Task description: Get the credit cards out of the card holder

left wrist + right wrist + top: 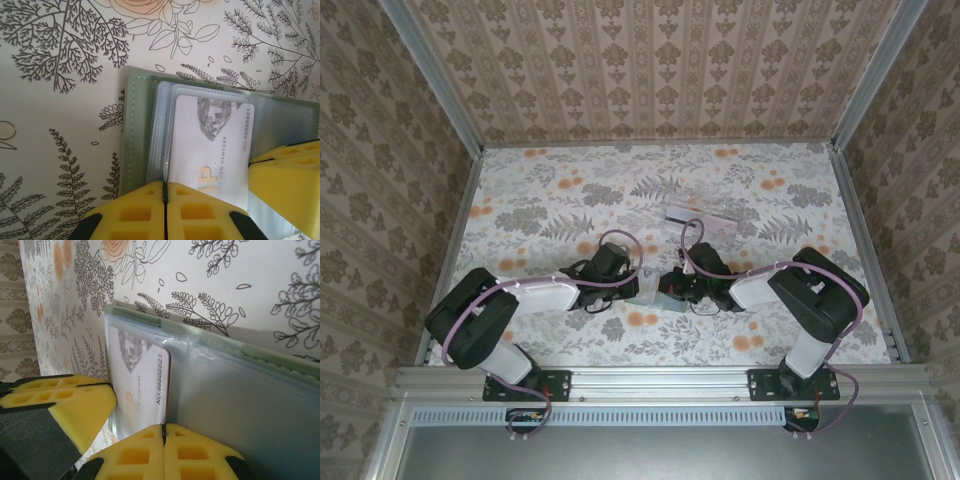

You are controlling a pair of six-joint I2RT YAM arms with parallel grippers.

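The grey-green card holder lies open on the flowered table between both arms. A white credit card with a printed number sits against its clear sleeves. My left gripper is shut, its yellow jaws pinching the sleeve edge at the card's left side. My right gripper is shut too, with the card's numbered edge running into the seam of its jaws. The right gripper's fingers show at the card's right side in the left wrist view. The left gripper's fingers show at the left in the right wrist view.
A pale flat rectangle lies on the table just beyond the grippers. Patterned walls and metal rails close the table on three sides. Both arms reach inward from the near edge and meet at the middle.
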